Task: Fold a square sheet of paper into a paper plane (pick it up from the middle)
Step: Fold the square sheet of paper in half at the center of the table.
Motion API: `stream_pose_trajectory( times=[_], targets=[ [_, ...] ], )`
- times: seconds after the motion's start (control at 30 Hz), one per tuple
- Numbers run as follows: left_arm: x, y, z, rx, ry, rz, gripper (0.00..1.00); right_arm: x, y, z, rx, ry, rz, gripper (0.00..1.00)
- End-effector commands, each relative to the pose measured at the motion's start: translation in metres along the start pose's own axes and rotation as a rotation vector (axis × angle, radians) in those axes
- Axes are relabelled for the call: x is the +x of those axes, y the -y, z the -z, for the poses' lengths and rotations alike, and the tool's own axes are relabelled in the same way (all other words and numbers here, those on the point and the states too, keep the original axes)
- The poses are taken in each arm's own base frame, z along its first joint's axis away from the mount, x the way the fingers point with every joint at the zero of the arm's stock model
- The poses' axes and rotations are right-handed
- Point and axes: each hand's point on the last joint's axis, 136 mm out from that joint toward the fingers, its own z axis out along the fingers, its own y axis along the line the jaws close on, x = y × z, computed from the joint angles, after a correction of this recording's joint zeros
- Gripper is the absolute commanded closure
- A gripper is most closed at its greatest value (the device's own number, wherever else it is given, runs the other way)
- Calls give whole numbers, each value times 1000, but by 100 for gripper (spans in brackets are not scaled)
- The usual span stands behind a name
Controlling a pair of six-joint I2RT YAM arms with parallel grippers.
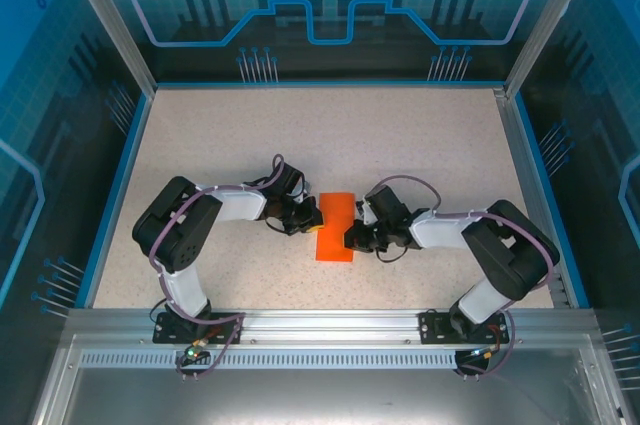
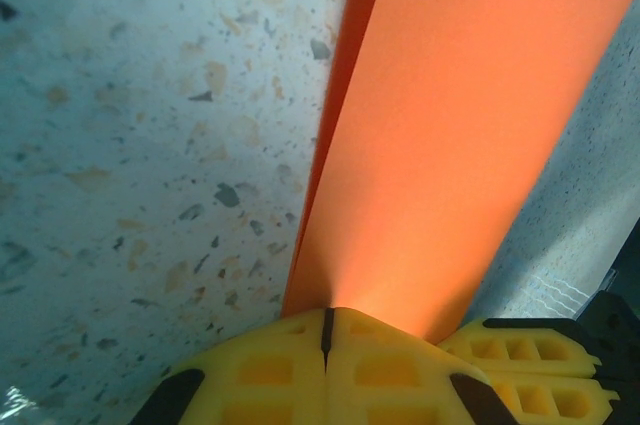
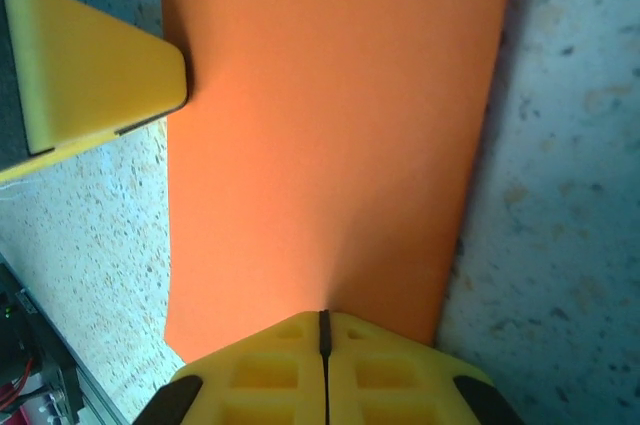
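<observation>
On the table (image 1: 420,145), one orange sheet (image 1: 336,227); left gripper (image 2: 327,323), right gripper (image 3: 323,325) closed on it

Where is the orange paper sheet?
Top view: the orange paper sheet is at the table centre, between the left gripper shut on its left edge and the right gripper shut on its right.
</observation>
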Motion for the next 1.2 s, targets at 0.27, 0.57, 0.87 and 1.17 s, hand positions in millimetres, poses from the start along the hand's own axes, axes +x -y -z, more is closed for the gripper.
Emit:
stream_pose_trajectory(
  times=[0.27, 0.57, 0.87, 1.17],
  targets=[
    [48, -133, -10, -459, -81, 188, 100, 83, 44, 15, 151, -257, -8, 95],
    [46, -132, -10, -457, -76, 184, 100, 82, 34, 25, 146, -251, 49, 93],
    [38, -121, -8, -445, -61, 148, 100, 31, -19, 36, 28, -54, 129, 92],
    [25, -92, -2, -383, -43, 68, 100, 34, -7, 7, 93, -94, 121, 93]
  ],
)
